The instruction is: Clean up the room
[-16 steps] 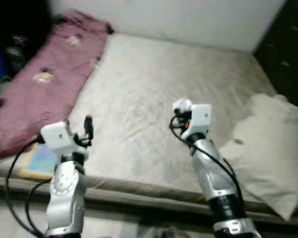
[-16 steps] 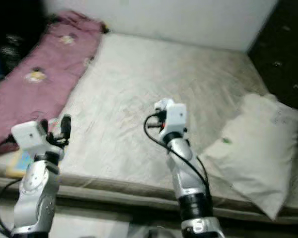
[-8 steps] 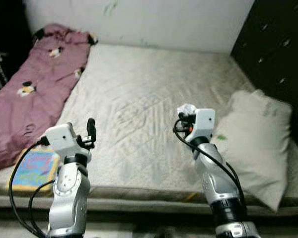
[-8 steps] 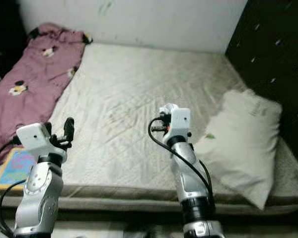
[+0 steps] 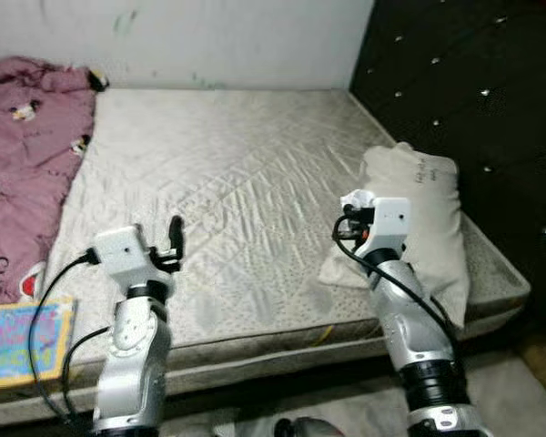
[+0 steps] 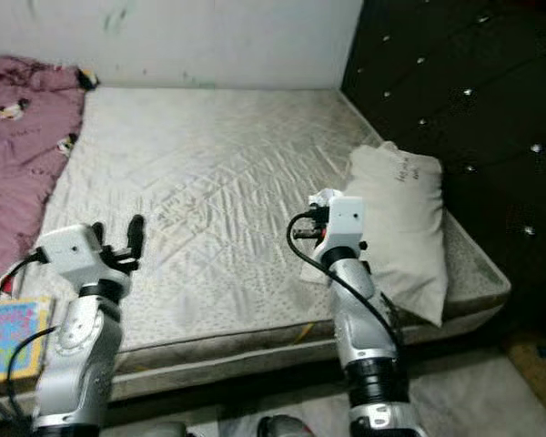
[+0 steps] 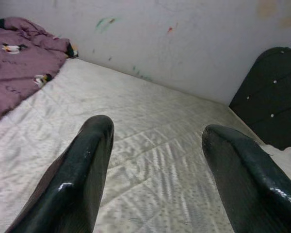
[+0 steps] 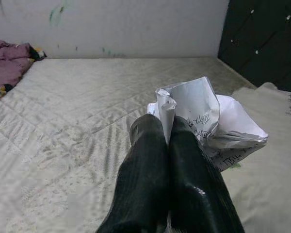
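My right gripper (image 8: 167, 132) is shut on a crumpled white paper (image 8: 206, 119) with writing on it. It holds the paper up over the near right part of the bed, just in front of a pale pillow (image 5: 420, 228). From the head the crumpled paper (image 5: 356, 198) shows at the tip of that raised arm. My left gripper (image 7: 157, 131) is open and holds nothing. It hovers above the mattress (image 5: 227, 173) near the front edge, where one black finger (image 5: 175, 233) sticks up.
A pink patterned blanket (image 5: 23, 155) lies along the bed's left side. A colourful book (image 5: 16, 332) sits on the near left corner. A dark tufted headboard (image 5: 473, 100) runs along the right. Floor (image 5: 528, 401) shows at the lower right.
The whole view has swung to the right: the blanket slid to the left edge and the headboard and pillow came further in. Both arms keep the same pose, paper still held.
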`<state>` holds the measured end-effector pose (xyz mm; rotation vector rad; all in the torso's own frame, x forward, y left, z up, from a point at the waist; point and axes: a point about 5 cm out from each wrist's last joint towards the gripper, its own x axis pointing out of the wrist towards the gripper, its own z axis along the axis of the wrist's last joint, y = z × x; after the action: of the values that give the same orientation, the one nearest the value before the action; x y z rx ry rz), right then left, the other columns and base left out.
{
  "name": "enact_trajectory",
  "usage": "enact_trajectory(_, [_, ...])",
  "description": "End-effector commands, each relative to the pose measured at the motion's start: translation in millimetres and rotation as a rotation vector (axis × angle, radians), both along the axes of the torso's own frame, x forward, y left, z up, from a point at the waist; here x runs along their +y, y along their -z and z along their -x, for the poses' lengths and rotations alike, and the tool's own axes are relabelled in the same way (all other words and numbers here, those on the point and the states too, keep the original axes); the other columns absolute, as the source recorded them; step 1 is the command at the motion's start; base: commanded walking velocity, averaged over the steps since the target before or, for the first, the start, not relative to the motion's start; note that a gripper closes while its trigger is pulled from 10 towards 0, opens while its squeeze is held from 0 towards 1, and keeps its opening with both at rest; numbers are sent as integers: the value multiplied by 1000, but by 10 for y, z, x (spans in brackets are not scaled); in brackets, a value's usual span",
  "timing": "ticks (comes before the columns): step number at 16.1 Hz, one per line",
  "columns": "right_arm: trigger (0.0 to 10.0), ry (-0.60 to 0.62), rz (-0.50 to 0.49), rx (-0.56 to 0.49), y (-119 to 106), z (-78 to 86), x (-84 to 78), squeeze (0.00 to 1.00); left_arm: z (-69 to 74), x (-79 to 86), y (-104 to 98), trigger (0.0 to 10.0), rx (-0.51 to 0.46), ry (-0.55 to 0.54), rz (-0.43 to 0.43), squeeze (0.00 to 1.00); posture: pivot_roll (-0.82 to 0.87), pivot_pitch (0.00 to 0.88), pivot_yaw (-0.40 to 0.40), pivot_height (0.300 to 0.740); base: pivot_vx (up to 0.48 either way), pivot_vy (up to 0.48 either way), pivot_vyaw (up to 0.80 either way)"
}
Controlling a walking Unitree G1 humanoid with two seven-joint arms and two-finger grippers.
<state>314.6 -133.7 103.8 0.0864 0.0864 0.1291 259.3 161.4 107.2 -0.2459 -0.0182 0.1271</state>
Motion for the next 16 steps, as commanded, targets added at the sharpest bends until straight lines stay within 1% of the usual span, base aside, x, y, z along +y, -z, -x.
enact_trajectory(1, [10000, -13, -1, -20, -57, -30, 48, 0, -17, -45, -10, 10000, 8, 2, 19, 0, 100, 0, -56, 740, 0, 480, 0])
enact_trajectory(3, [10000, -22, 1, -20, -56, -28, 59, 0, -16, -40, -16, 10000, -2, -5, 19, 0, 100, 0, -56, 740, 0, 480, 0])
enact_trajectory(4, [10000, -34, 18, -25, -59, -26, 78, 0, -14, -35, -21, 10000, -8, -11, 15, 0, 100, 0, -56, 740, 0, 480, 0])
enact_trajectory(6, [10000, -51, 33, -5, -24, -20, 106, 0, -6, -18, -35, 10000, -23, -27, 3, 0, 100, 0, -56, 740, 0, 0, 0])
enact_trajectory(8, [10000, -60, 35, 8, -3, -14, 114, 0, 0, -20, -54, 10000, -41, -19, 7, 0, 100, 0, -56, 740, 0, 0, 0])
enact_trajectory(10, [10000, -75, 41, 35, 35, -9, 130, 0, 5, -46, -69, 10000, -43, 1, -25, 0, 99, 0, -57, 740, 0, 0, 0])
enact_trajectory(12, [10000, -85, 40, 23, 28, -4, 139, 0, 0, -41, -43, 10000, -37, -4, 29, 0, 98, 0, -56, 740, 0, 0, 0])
enact_trajectory(14, [10000, -83, 36, 20, 29, -3, 138, 0, -12, -27, -37, 10000, -29, -11, 32, 0, 98, 0, -54, 740, 0, 0, 0])
enact_trajectory(15, [10000, -91, 47, 9, 14, -5, 146, 0, -22, -25, -41, 10000, -33, -7, 39, 0, 98, 0, -54, 740, 0, 0, 600])
enact_trajectory(16, [10000, -101, 53, 3, 4, -4, 166, 0, -24, -37, -53, 10000, -42, 7, 41, 0, 97, 0, -52, 740, 0, 461, 800])
